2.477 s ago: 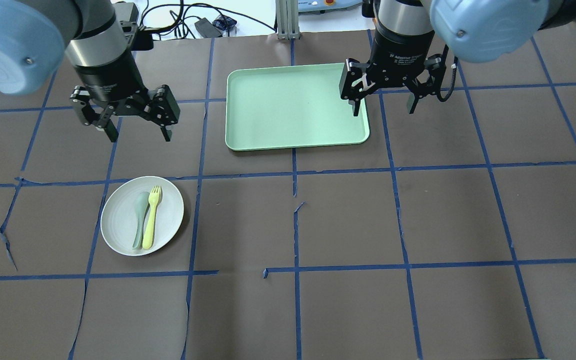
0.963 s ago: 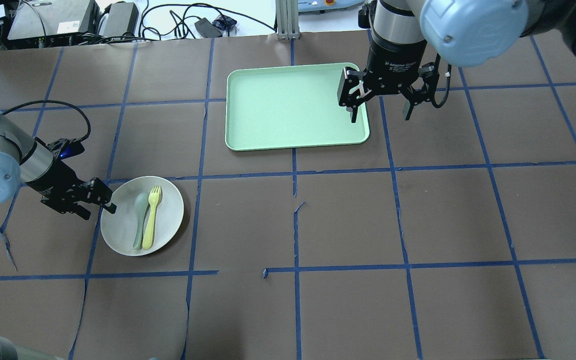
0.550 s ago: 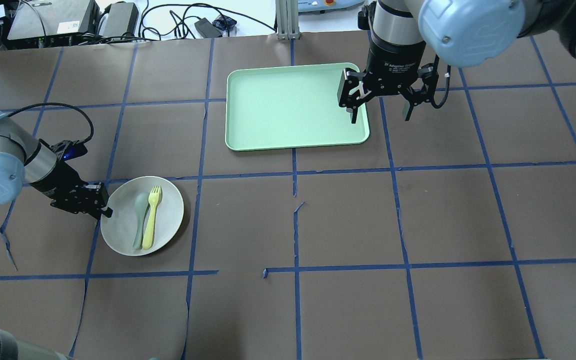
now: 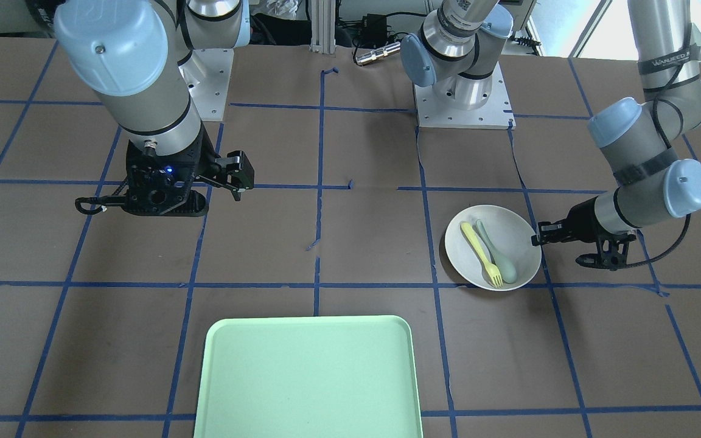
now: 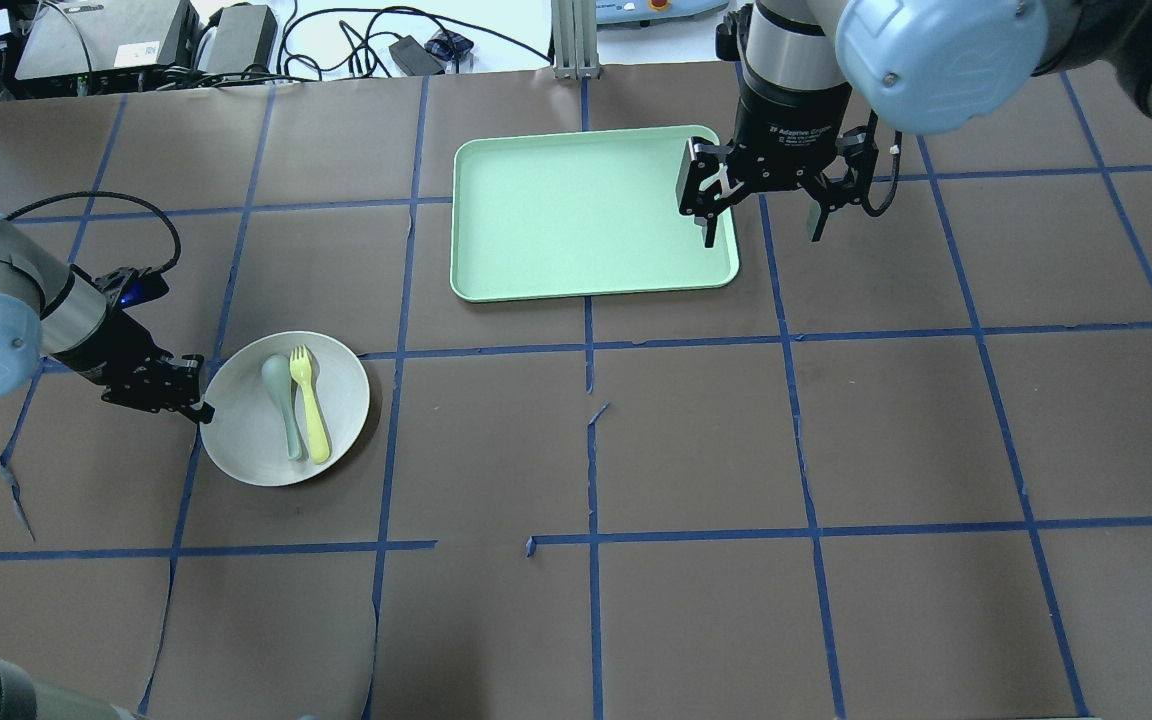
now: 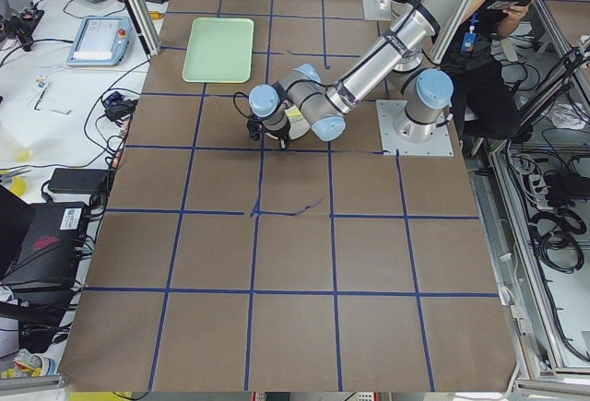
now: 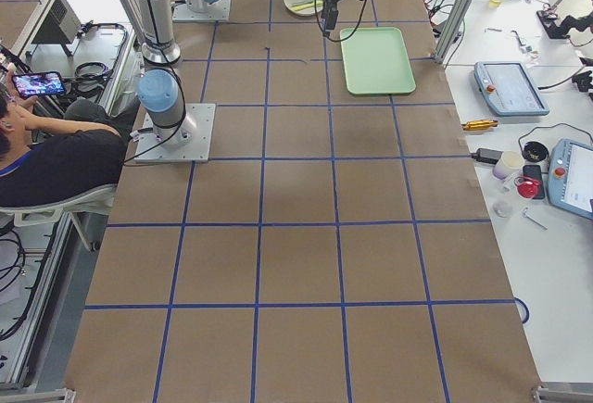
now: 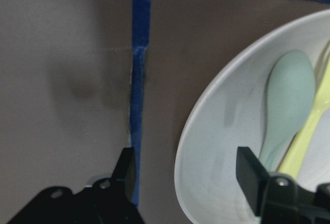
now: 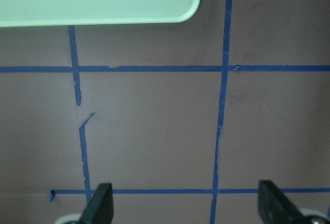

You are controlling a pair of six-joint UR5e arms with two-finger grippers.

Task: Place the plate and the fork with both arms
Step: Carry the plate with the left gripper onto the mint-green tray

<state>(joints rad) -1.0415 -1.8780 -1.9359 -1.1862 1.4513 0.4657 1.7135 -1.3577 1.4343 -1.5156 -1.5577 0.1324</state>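
Observation:
The off-white plate lies on the table's left side. On it the pale-yellow fork lies beside a grey-green spoon. My left gripper comes in low at the plate's left rim. Its jaws are closed on the rim, one finger outside the plate and one inside. My right gripper hangs open and empty over the right edge of the mint-green tray.
The tray sits at the far middle of the table and also shows in the front view. Blue tape lines grid the brown table cover. Cables and boxes lie beyond the far edge.
My left arm swung down to the plate's left rim. In the last half second the plate shifted towards the far side and turned, fork and spoon with it. My right gripper barely moved.

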